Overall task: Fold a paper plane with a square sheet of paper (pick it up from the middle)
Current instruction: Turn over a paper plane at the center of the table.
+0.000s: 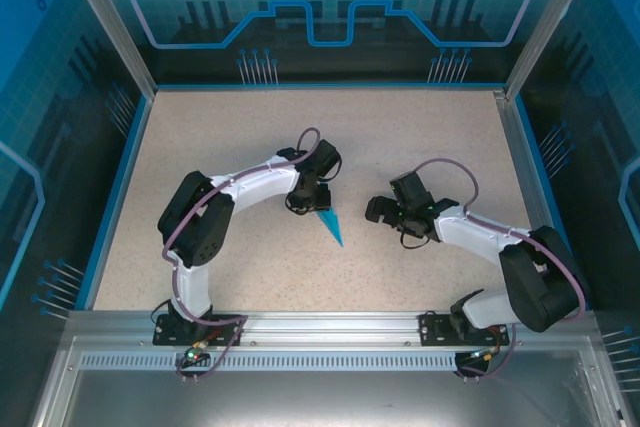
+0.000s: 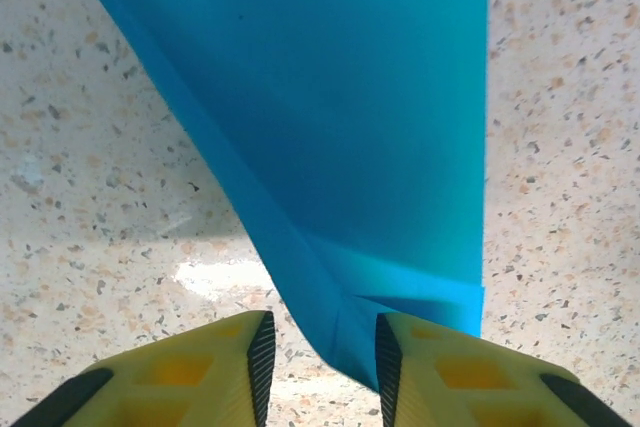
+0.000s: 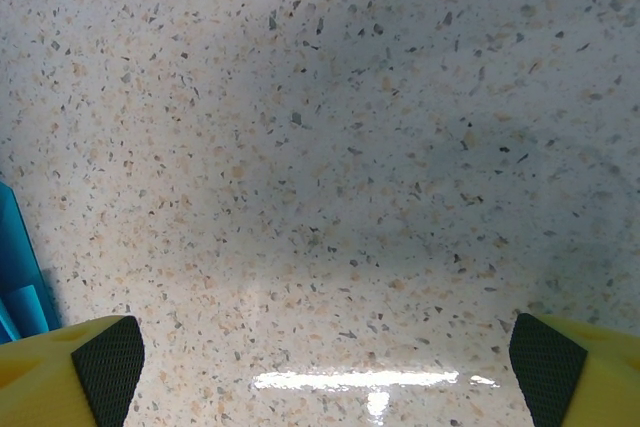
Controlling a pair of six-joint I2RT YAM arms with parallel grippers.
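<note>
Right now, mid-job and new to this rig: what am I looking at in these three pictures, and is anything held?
A left arm and a right arm are bolted at the near edge of the speckled table. The overhead picture looks down on both. The other two come from a camera on each wrist, with yellow fingers at the bottom. A folded blue paper plane lies on the table. The left gripper straddles its end with a gap on one side, so it is not gripped yet. The right gripper is wide open and holds nothing.
</note>
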